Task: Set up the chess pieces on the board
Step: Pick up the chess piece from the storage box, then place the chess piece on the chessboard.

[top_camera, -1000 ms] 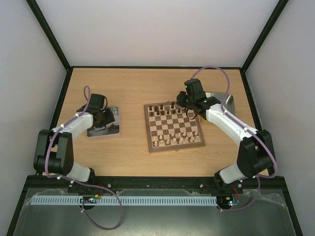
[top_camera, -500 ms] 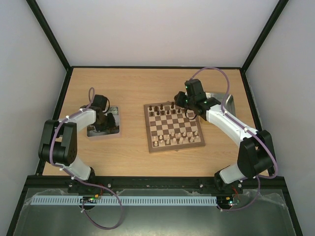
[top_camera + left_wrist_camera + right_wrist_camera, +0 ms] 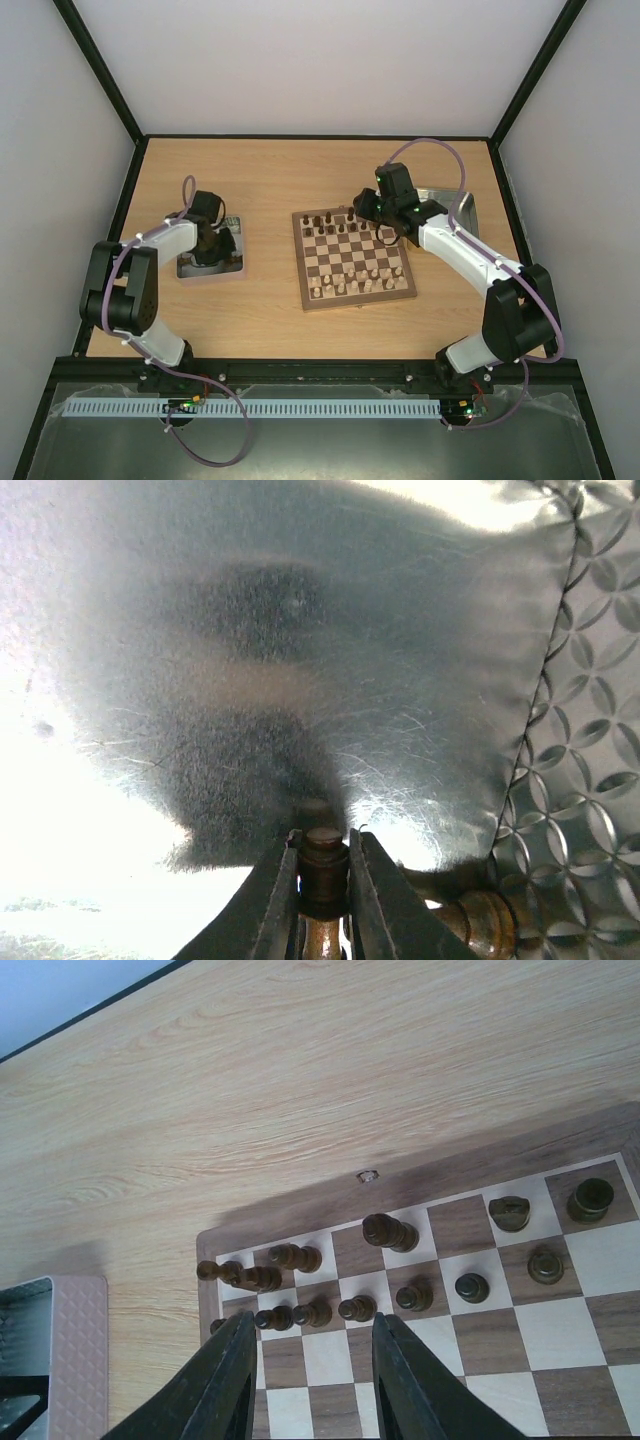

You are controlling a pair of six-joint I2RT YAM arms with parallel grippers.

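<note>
Chess pieces point(image 3: 413, 1295), dark brown, stand upright in two uneven rows along the far edge of the board point(image 3: 352, 255), long axes vertical, heads up. The board lies near the middle of the table point(image 3: 270, 180), slightly right of centre, its edges turned a little out of line with the table's edges. Pale pieces point(image 3: 360, 283) occupy two rows along its near edge, with bare squares between the two camps.

One dark piece point(image 3: 324, 872) is off the board, inside the left tray point(image 3: 232, 268) near the table's left edge. The left gripper point(image 3: 324, 840) pinches it, fingers point(image 3: 275, 900) pressed against both its sides. Its long axis runs in line with the fingers, and its rounded end points past the fingertips toward the shiny tray floor. Just beside it, to the right in the wrist view, a brown piece point(image 3: 480, 920), only partly in view, lies at the foot of the tray's patterned side.

Over the dark rows at the board's far edge hangs the right gripper point(image 3: 312, 1325), jaws spread with nothing between them; squares and standing pieces show through the gap. The right arm point(image 3: 460, 250) crosses the board's far right corner and hides part of a second metal tray point(image 3: 470, 208) near the table's right edge.
</note>
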